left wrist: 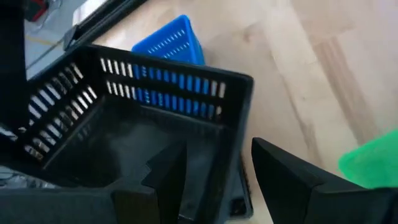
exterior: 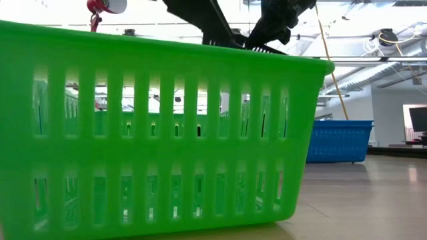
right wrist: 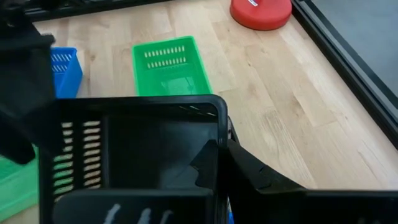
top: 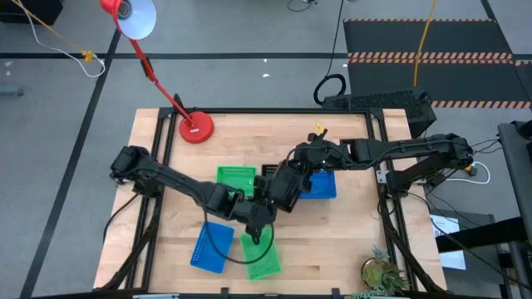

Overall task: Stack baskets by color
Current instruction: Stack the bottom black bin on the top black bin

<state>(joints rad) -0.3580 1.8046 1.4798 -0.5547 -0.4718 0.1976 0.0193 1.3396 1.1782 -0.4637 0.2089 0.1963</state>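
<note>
A black basket [right wrist: 143,149] hangs over the table's middle between my two grippers. My right gripper [right wrist: 221,149] is shut on one of its walls. My left gripper [left wrist: 217,152] is open and straddles another wall [left wrist: 233,124], one finger inside the basket and one outside; whether it touches I cannot tell. One green basket [top: 237,177] rests on its base left of the grippers, and a second green basket [top: 261,254] lies near the front edge. A blue basket [top: 211,247] sits beside that one, and another blue basket [top: 321,184] lies under my right arm. My right gripper pinches the top of the black basket's side wall, close to a corner [right wrist: 219,127], with one finger inside the basket and one outside. The fingers slant down from the table's right side. The basket hangs roughly level, open side up, above the table.
A red lamp base [top: 196,127] stands at the far left, its arm reaching beyond the table. A potted plant [top: 382,272] sits at the front right corner. A dark rail [top: 249,112] runs along the table's far edge. Bare wood lies to the front right.
</note>
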